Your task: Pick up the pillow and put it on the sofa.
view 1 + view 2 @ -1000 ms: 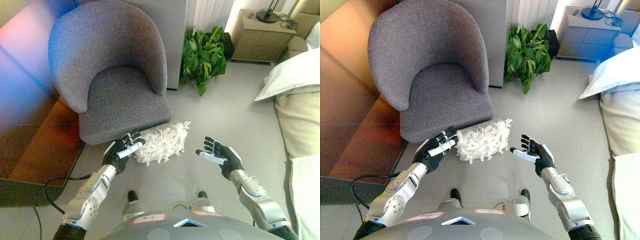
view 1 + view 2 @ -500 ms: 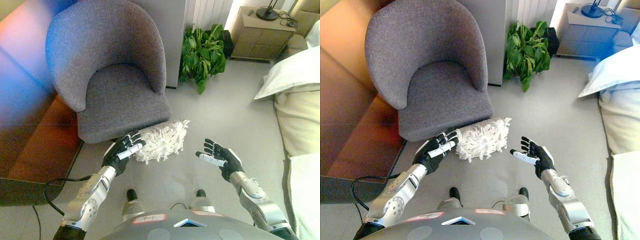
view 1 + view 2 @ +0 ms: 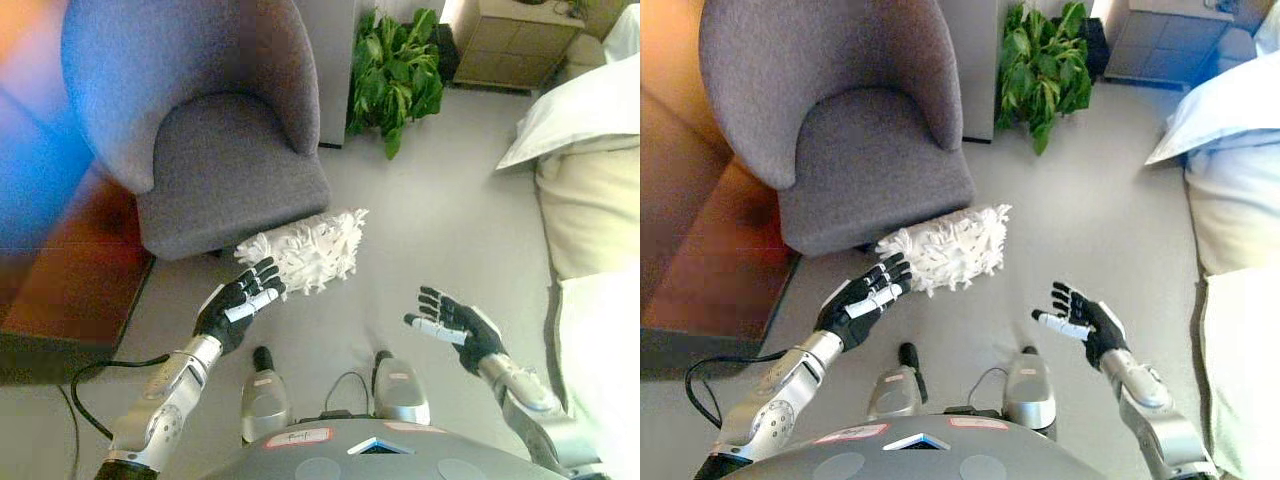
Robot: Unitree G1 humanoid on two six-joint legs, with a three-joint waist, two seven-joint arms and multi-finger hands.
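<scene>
Left hand [image 3: 238,303] hovers spread just below the shaggy white pillow [image 3: 303,251], which lies on the floor against the grey chair's [image 3: 215,150] front edge. Right hand [image 3: 455,327], also spread, sits well apart, so a one-sided scoop could shove the pillow under the seat or let it flop free.

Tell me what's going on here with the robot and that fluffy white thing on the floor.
The robot stands over a shaggy white pillow that lies on the floor against the front of a grey armchair. Both hands are open and held out. The left hand is just short of the pillow's near edge, and the right hand is off to the side, clear of it. Nothing is gripped yet, so the pickup has not begun.
</scene>
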